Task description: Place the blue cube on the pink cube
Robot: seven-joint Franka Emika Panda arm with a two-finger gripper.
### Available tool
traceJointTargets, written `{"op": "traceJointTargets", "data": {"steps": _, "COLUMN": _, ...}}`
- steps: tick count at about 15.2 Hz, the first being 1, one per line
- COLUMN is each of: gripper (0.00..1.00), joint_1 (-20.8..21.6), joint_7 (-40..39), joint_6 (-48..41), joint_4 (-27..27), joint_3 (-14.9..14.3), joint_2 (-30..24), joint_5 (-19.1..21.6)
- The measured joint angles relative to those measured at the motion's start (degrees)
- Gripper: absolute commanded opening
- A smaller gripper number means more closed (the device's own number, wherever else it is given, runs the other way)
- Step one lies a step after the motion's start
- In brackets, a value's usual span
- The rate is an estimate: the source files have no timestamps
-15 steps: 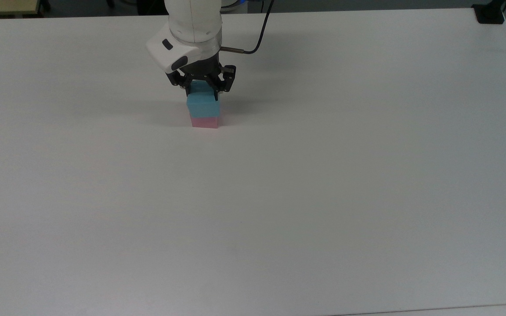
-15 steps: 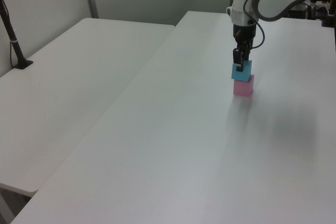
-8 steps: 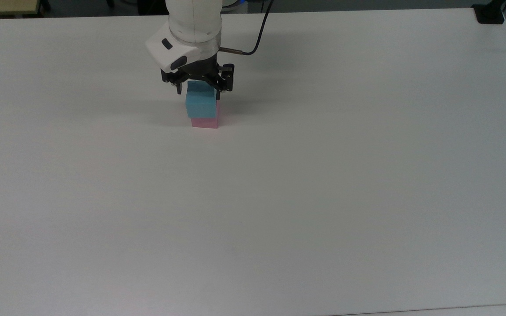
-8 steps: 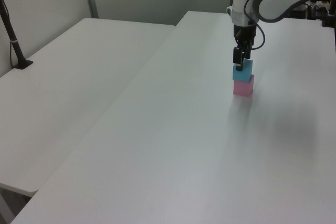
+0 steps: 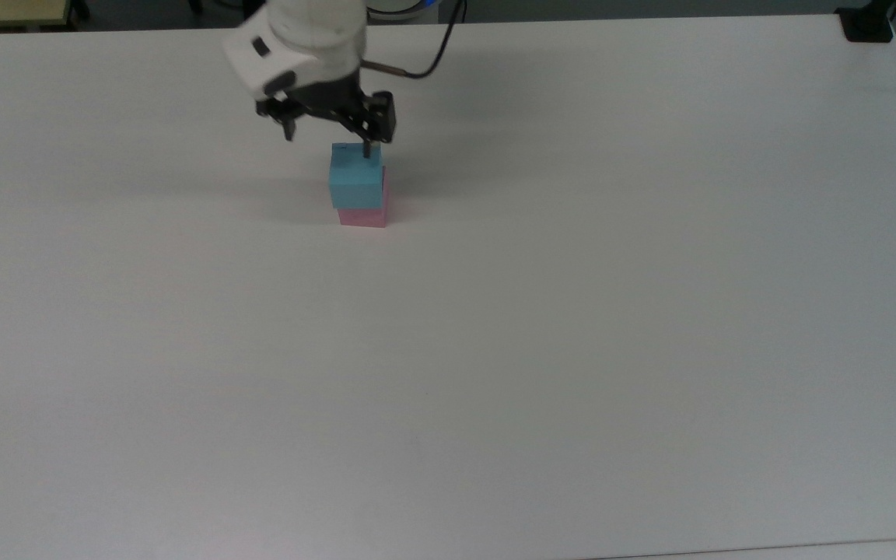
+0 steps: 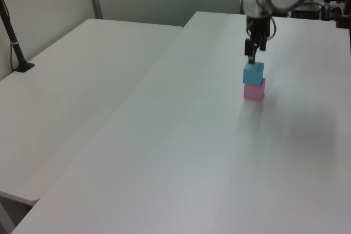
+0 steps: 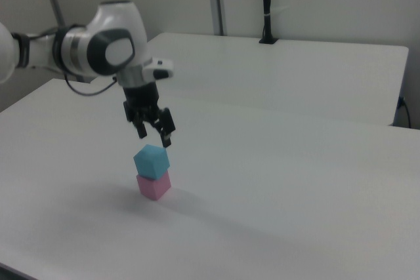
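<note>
Right view gives us the clearest read: the blue cube sits on the pink cube, and the gripper hangs just above the pair with its jaws apart, gripping nothing. We judge the placement done, so the risks are all about the stack. In the top view the blue cube sits slightly off toward the top view's left of the pink cube, not flush; we think that overhang leaves it less stable. One fingertip looks close over the blue cube's top edge, so a sideways move before the arm climbs clear could clip it and push it off. The trailing cable could also sway near the stack, though it now lies well apart. Both cubes look light and matte, so we expect a small knock would shift them. The table is plain white and flat. In the left view a second white table stands beside it, with a dark post at its far edge and pale wall panels behind.
</note>
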Motion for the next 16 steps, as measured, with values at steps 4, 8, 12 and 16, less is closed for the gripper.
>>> {"op": "traceJointTargets", "data": {"steps": 4, "gripper": 1.00, "joint_1": -4.8, "joint_7": -0.1, "joint_6": -12.6, "joint_4": 12.5, "joint_3": -0.2, "joint_2": -2.9, "joint_5": 0.0}}
{"op": "traceJointTargets", "data": {"steps": 8, "gripper": 1.00, "joint_1": -7.4, "joint_7": -10.1, "joint_6": -17.5, "joint_4": 18.0, "joint_3": -0.2, "joint_2": -4.3, "joint_5": 0.3}}
{"op": "traceJointTargets", "data": {"steps": 12, "gripper": 1.00, "joint_1": -7.9, "joint_7": -19.9, "joint_6": -18.7, "joint_4": 19.3, "joint_3": -0.1, "joint_2": -4.7, "joint_5": 0.4}}
{"op": "traceJointTargets", "data": {"steps": 16, "gripper": 1.00, "joint_1": -7.9, "joint_7": -20.4, "joint_6": -18.7, "joint_4": 19.3, "joint_3": 0.1, "joint_2": -4.0, "joint_5": 0.4}}
